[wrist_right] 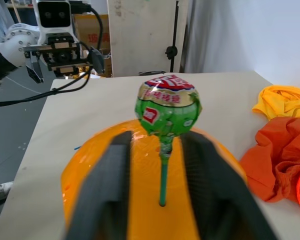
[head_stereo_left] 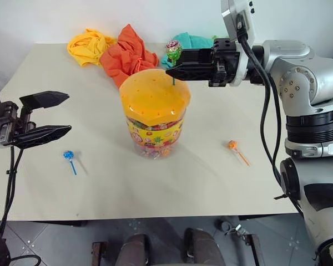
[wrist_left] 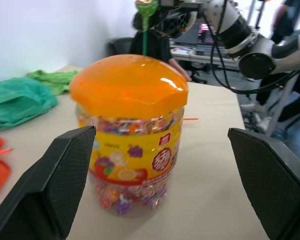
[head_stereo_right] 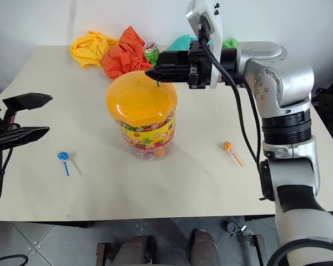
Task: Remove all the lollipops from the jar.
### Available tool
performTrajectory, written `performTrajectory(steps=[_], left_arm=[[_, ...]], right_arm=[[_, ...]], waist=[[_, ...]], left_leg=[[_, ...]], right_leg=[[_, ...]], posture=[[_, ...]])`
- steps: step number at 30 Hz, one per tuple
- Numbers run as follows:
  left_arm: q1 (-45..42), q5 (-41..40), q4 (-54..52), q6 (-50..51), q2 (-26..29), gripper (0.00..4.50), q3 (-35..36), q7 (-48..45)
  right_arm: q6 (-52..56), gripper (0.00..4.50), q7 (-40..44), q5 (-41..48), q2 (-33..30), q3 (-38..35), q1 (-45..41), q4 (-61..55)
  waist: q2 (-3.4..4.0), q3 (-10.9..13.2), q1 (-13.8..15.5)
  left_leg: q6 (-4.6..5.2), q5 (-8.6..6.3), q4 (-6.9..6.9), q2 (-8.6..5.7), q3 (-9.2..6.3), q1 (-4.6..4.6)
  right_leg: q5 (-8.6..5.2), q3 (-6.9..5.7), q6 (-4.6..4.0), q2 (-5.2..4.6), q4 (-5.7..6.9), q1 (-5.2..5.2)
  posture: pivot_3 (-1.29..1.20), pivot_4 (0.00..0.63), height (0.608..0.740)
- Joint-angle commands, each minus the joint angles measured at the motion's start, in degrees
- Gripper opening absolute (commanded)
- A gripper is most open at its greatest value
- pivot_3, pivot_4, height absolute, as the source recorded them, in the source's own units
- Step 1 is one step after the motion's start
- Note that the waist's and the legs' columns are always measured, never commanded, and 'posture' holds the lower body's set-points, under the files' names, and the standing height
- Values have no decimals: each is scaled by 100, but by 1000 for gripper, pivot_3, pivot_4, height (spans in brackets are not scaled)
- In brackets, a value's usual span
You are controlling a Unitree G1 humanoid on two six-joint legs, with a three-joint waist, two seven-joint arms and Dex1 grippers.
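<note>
Where cloths (head_stereo_left: 119,49) crowd the far edge, beige table (head_stereo_left: 211,183).

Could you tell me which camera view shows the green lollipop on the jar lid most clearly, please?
The right wrist view: the green lollipop stands close up, its stick in the jar's lid. In both eye views the right claw partly covers it; the left wrist view catches it behind the lid.

Green lollipop (wrist_right: 167,112) upright in the jar (head_stereo_left: 154,113) lid — blue lollipop (head_stereo_left: 69,156), orange lollipop (head_stereo_left: 233,146) on table.
</note>
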Motion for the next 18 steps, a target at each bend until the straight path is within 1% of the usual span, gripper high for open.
performTrajectory(steps=[1,7,11,14,18], left_arm=[[42,-11,-61,-50,135,4500,256,28],[20,-63,-86,-56,85,4500,300,73],[-57,-132,-32,-79,88,4500,390,77],[-90,-217,-94,-40,65,4500,416,6],[-72,-502,-574,49,-72,4500,405,-23]], right_arm=[[-159,72,26,-41,46,-117,-255,9],[-340,27,27,-110,152,-188,-435,219],[-369,27,19,-129,110,-275,-747,379],[-269,27,-2,-126,6,-339,-914,402],[161,27,-30,-102,-443,-410,-903,178]], waist=[[0,0,10],[0,0,-1],[1,0,-13],[1,1,-12],[1,1,27]], left_leg=[[0,0,0,0,0,0],[-1,0,0,0,1,0],[-1,0,-1,0,2,0],[-1,0,-3,0,3,0],[2,-3,1,-1,-1,-5]], right_leg=[[0,0,0,0,0,0],[0,2,0,0,1,-1],[0,2,0,0,2,-4],[0,2,0,0,5,-8],[0,4,0,-2,7,-7]], posture=[[0,150,740],[0,150,740],[0,150,740],[0,150,740],[0,150,740]])
